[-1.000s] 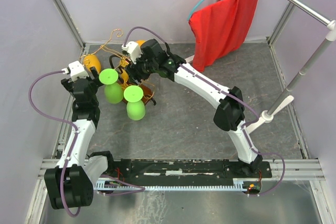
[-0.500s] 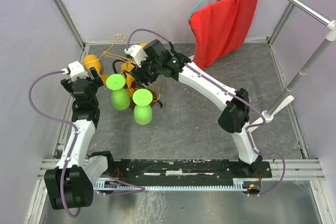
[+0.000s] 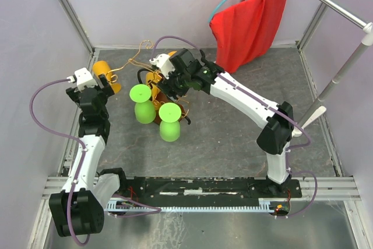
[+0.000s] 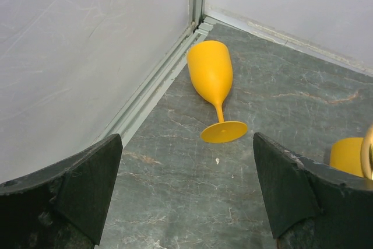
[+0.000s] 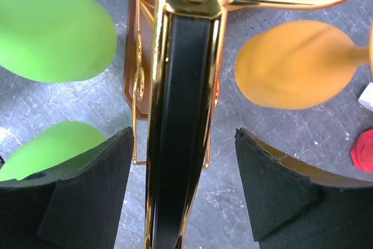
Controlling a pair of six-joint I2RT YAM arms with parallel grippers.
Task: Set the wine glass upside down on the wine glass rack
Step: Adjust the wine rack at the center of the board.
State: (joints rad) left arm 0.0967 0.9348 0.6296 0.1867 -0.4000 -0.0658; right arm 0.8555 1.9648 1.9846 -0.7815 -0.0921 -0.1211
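Much of the wine glass rack (image 5: 178, 86) off-frame.

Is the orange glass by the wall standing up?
No, the orange wine glass lies on its side on the table, close to the wall corner.

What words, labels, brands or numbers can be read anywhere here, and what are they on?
No text can be read: none on the wine glass rack, the green glasses, the orange glass or the red cloth. Any marks on the arms are too small to tell.
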